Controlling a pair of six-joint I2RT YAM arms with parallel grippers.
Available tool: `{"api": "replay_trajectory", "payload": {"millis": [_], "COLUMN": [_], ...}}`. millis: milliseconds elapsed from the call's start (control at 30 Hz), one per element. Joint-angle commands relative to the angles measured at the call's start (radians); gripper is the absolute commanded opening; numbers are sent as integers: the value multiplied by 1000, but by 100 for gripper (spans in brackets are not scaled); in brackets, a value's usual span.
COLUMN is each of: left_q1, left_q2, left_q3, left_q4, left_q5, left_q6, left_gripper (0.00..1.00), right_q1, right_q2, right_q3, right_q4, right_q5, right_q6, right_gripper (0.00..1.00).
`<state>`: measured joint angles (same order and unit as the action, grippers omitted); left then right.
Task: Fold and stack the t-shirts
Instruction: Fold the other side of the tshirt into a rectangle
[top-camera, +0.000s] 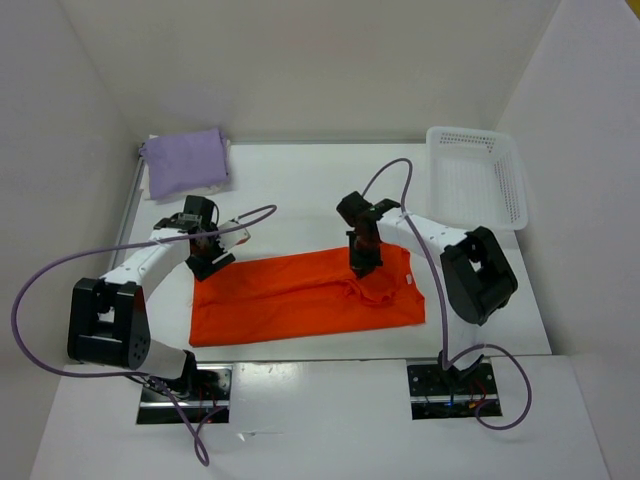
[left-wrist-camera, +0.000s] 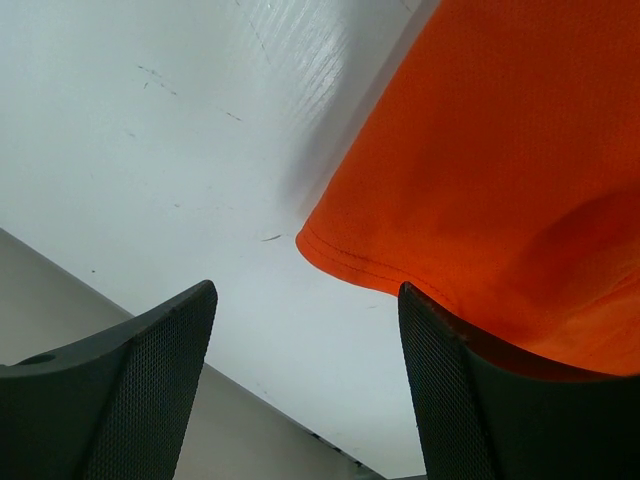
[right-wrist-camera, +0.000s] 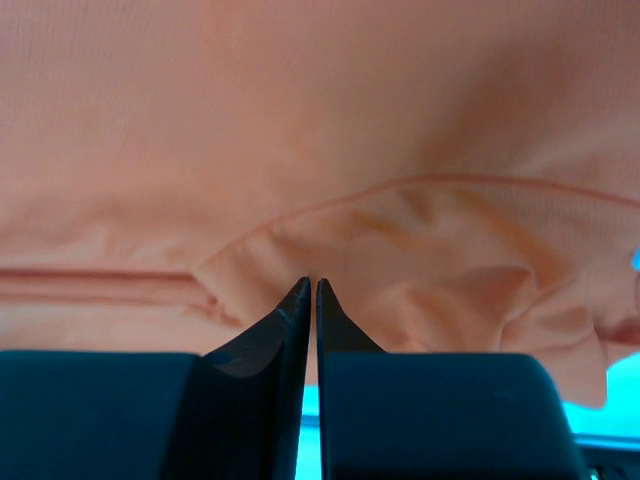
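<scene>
Bench (top-camera: 300, 180): white and smooth; it carries everything here.
Orange t-shirt (top-camera: 300, 295): lies flat across the middle of the bench, apparently doubled lengthwise, collar end to the right.
Handling: judged light, limp and thin. It will sag from any single pinch and slide easily on the slick bench, so two holds set well apart suit it better than one.
Basket (top-camera: 478, 175): white mesh, far right corner, well apart from the shirt.
Lavender t-shirt (top-camera: 185, 160): folded, at the far left corner.
Left gripper (left-wrist-camera: 305, 300): jaws wide apart and holding nothing, poised at the shirt's far left hem corner.
Right gripper (right-wrist-camera: 308, 285): jaws almost closed, tips down at the rumpled cloth near the collar. No fold is pinched between them.
Where to take hold: the stitched hem corner and the seamed collar edge, where doubled cloth gives the most purchase.
</scene>
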<state>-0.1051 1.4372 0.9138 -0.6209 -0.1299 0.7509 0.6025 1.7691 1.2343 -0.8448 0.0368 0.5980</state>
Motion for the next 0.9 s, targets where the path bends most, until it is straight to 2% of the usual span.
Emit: {"api": "replay_trajectory", "payload": {"millis": [0, 67, 200, 300, 467, 533, 633, 667, 767, 867], "left_q1": [4, 4, 4, 4, 4, 4, 4, 4, 4, 4], "left_q2": [-6, -6, -6, 5, 38, 49, 49, 49, 49, 49], "left_q3": [4, 3, 3, 3, 14, 14, 23, 23, 23, 23], "left_q4": [9, 0, 0, 0, 12, 12, 21, 21, 30, 41], "left_q5": [1, 1, 1, 1, -17, -17, -26, -27, -36, -36], "left_q6": [-36, -36, -47, -47, -68, -77, -78, -78, -78, -88], "left_gripper": [80, 80, 80, 80, 80, 82, 82, 82, 83, 84], "right_q1": [12, 25, 52, 52, 52, 52, 52, 52, 52, 52], "right_q2": [4, 4, -7, -45, -13, 0, -69, -95, -224, -331], "right_q3": [-2, -42, -119, -160, -173, -150, -101, -90, -79, -162], "right_q4": [91, 113, 141, 161, 185, 173, 130, 103, 61, 26], "right_q5": [-32, -81, -158, -167, -156, -156, -109, -98, -89, -13], "right_q6": [-13, -26, -14, 8, 8, 8, 8, 19, 71, 170], "right_gripper": [4, 0, 0, 0, 0, 6, 30, 35, 39, 39]}}
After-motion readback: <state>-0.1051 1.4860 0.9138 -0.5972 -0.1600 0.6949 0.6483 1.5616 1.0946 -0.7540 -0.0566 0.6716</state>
